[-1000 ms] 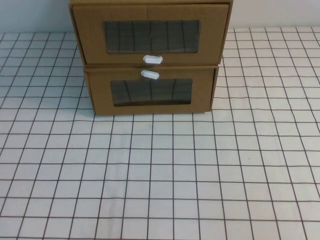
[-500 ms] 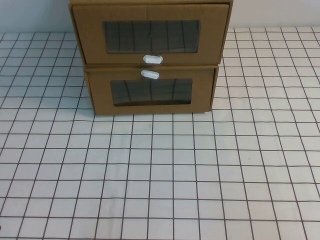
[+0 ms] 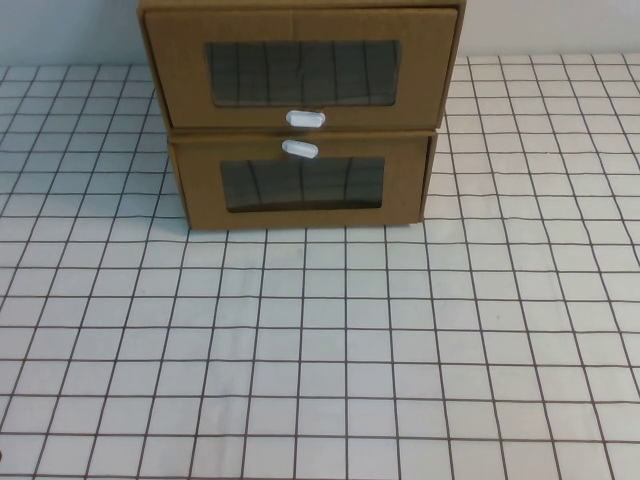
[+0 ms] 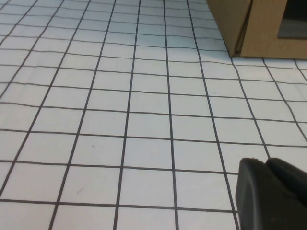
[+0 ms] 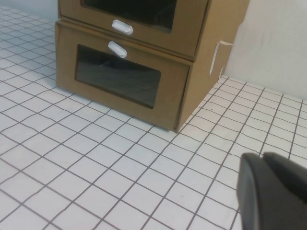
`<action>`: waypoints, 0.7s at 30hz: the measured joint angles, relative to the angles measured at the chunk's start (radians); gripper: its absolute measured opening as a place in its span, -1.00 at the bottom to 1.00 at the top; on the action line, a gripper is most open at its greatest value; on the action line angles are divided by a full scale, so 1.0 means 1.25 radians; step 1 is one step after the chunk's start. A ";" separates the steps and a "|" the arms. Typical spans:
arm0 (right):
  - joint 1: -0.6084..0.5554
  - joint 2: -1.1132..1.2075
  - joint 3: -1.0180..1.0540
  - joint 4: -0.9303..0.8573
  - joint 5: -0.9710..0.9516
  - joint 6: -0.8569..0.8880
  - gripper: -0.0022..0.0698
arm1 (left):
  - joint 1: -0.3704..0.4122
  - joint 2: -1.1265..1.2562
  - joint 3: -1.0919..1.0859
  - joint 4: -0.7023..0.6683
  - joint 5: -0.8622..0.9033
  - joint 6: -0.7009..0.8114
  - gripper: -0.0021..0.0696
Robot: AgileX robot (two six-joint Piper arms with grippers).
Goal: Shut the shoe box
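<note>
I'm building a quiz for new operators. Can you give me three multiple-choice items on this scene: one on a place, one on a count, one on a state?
1. Where does the shoe box, with its tab below the window, sit?
A. On top of the other box
B. Beside it
C. Under it

2. How many white pull tabs show?
A. One
B. Two
C. Four

3. What touches the shoe box's front?
A. The left gripper
B. The right gripper
C. Nothing

Key:
1. A: the shoe box rests on the other box.
2. B: there is one tab on the upper front and one on the lower.
3. C: the left gripper and the right gripper both hang over the table, apart from the box.
</note>
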 joint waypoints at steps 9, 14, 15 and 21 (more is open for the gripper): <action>-0.130 0.000 0.000 0.000 0.000 0.000 -0.98 | 0.000 0.000 0.000 0.000 0.000 0.000 -0.96; -0.251 -0.002 0.000 -0.041 0.003 -0.011 -0.98 | 0.000 -0.002 0.000 0.000 0.002 -0.001 -0.96; -0.275 -0.003 0.000 -0.044 0.003 -0.013 -0.98 | 0.000 -0.002 0.000 0.000 0.002 -0.001 -0.96; -0.363 -0.067 0.000 -0.036 0.078 0.006 -0.98 | 0.000 -0.002 0.000 0.000 0.002 -0.001 -0.96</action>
